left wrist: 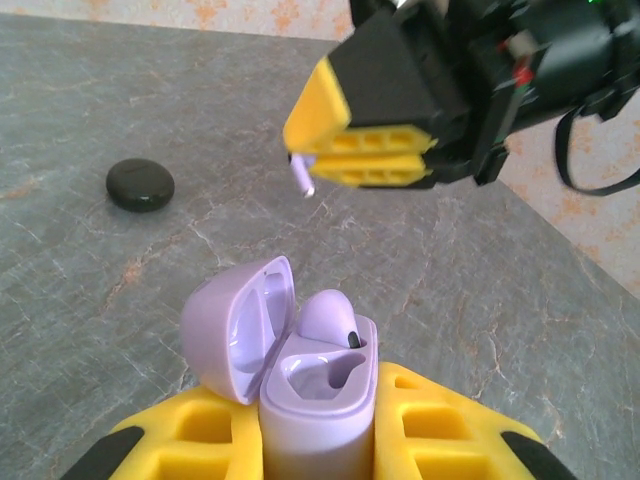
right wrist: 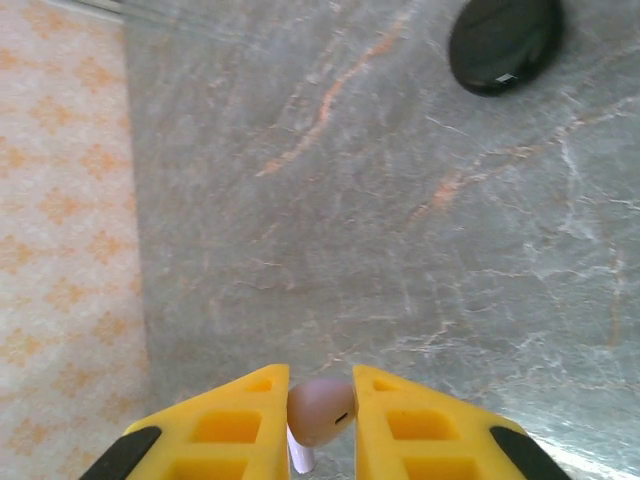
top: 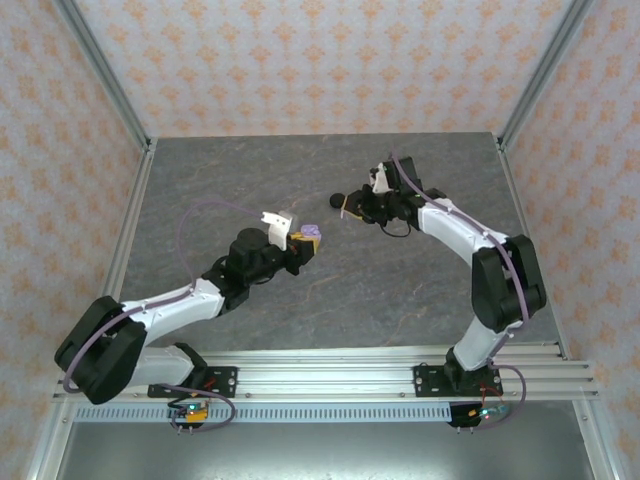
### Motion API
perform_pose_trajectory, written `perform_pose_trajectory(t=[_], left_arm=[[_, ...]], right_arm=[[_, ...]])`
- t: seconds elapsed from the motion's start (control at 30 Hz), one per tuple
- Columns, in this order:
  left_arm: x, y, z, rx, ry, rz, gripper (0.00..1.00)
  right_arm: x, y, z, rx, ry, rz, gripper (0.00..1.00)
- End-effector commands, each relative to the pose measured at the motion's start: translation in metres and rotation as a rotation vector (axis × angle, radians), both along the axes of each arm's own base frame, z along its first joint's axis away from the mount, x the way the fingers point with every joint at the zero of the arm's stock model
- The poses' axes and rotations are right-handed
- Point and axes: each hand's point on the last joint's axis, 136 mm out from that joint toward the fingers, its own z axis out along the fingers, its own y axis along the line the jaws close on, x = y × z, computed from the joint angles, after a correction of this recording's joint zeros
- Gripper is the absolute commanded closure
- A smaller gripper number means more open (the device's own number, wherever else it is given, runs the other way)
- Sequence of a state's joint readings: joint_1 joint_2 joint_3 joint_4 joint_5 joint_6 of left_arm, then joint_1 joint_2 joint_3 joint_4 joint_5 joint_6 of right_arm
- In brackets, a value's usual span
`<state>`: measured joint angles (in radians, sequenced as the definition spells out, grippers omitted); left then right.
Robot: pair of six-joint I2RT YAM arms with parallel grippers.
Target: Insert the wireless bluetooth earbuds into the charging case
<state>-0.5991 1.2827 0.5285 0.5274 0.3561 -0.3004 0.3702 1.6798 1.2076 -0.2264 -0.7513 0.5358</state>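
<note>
My right gripper [right wrist: 320, 385] pinches a lavender earbud [right wrist: 322, 412], left gripper [left wrist: 318, 455] clamps the open case [left wrist: 310, 425]; next I align stem over empty socket [left wrist: 322, 375]

Pinches a pale lavender earbud [right wrist: 322, 410] between the yellow fingers [right wrist: 232, 428] of the right claw [right wrist: 320, 388], stem toward the bottom edge. Hangs above the grey marbled worktop [right wrist: 400, 250]. Faces a black round case [right wrist: 505, 42], well apart, upper right.
</note>
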Motion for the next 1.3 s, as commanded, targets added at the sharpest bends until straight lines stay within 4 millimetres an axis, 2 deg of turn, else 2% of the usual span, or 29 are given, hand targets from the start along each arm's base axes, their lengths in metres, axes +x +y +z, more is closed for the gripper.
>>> perform_pose_trajectory(t=[0.0, 0.33, 0.73, 0.93, 1.27], left_arm=[[0.008, -0.011, 0.024, -0.077, -0.052, -0.034, 0.88], [0.017, -0.031, 0.025, -0.128, -0.054, -0.092, 0.88], [0.02, -0.047, 0.044, -0.193, -0.106, -0.165, 0.89], [0.016, -0.051, 0.055, -0.226, -0.125, -0.201, 0.89], [0.015, -0.051, 0.075, -0.255, -0.158, -0.209, 0.88]], right_arm=[[-0.005, 0.004, 0.024, 0.054, -0.064, 0.031, 0.81], [-0.022, 0.009, 0.07, 0.106, -0.198, 0.091, 0.81], [-0.048, 0.023, 0.114, 0.114, -0.354, 0.163, 0.81], [-0.056, 0.027, 0.122, 0.093, -0.394, 0.188, 0.8], [-0.065, 0.031, 0.123, 0.062, -0.41, 0.225, 0.8]])
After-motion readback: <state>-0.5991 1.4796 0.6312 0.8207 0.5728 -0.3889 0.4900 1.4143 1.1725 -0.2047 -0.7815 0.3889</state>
